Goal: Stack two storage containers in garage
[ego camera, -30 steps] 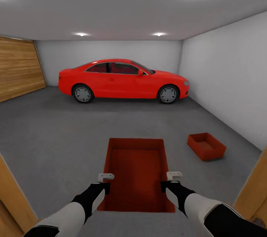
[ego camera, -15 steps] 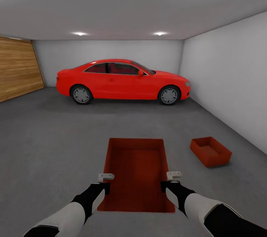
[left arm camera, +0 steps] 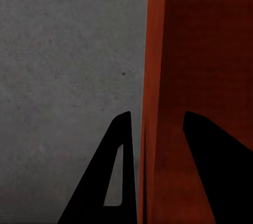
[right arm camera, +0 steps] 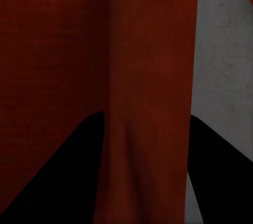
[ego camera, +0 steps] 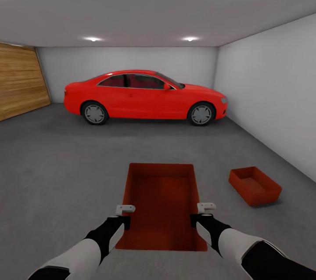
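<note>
Container one (ego camera: 161, 203), orange-red, open-topped, plain tapered walls, hangs between my two claws above the grey garage floor (ego camera: 61, 170). Left claw (ego camera: 125, 210) pinches its left wall, one finger (left arm camera: 118, 171) outside, one inside. Right claw (ego camera: 202, 209) clamps the right wall likewise. Second container (ego camera: 254, 185), same make, sits on the floor ahead and right of the right claw. Red car (ego camera: 145, 95) far ahead.

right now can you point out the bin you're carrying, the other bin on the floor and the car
carried bin (ego camera: 161, 203), head view, on its inner bottom
bin on the floor (ego camera: 259, 195), head view, on its near outer wall
red car (ego camera: 145, 100), head view, on the door panel
</note>
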You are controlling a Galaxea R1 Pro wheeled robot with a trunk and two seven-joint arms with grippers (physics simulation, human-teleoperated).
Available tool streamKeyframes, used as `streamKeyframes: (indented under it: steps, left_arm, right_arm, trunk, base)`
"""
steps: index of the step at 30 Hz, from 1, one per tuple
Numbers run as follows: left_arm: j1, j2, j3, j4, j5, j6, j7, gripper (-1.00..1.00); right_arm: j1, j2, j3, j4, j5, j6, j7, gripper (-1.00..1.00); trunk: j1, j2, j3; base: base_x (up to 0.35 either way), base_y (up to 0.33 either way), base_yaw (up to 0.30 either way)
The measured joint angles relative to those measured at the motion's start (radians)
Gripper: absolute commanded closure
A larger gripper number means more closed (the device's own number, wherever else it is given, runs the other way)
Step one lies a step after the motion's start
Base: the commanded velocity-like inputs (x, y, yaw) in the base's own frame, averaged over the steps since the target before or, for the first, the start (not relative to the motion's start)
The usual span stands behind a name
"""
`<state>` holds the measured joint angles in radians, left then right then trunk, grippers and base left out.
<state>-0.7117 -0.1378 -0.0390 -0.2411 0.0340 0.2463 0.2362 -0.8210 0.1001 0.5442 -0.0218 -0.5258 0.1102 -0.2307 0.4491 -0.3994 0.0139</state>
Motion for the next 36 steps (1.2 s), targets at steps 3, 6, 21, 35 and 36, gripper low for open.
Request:
streamKeyframes:
  steps: [3,6,21,35,36]
  left_arm:
    - [0.0,0.0,0.0,0.0,0.0,0.0,0.001,1.0]
    - [0.0,0.0,0.0,0.0,0.0,0.0,0.0,1.0]
    - [0.0,0.0,0.0,0.0,0.0,0.0,0.001,1.0]
    - [0.0,0.0,0.0,0.0,0.0,0.0,0.001,1.0]
    - [0.0,0.0,0.0,0.0,0.0,-0.001,0.001,1.0]
  right_arm:
    - [0.0,0.0,0.0,0.0,0.0,0.0,0.001,1.0]
    - [0.0,0.0,0.0,0.0,0.0,0.001,0.0,1.0]
    - [0.0,0.0,0.0,0.0,0.0,0.0,0.001,1.0]
    - [0.0,-0.001,0.0,0.0,0.0,0.0,0.001,1.0]
    - [0.0,0.0,0.001,0.0,0.0,0.0,0.001,1.0]
  trunk:
    - [0.0,0.0,0.0]
    - [0.0,0.0,0.0]
    - [0.0,0.0,0.0]
    - [0.0,0.0,0.0]
    - [0.0,0.0,0.0]
  base:
    - [0.322,0.0,0.0]
    - [0.322,0.0,0.0]
    - [0.322,0.0,0.0]
    - [0.322,0.0,0.0]
    - [0.322,0.0,0.0]
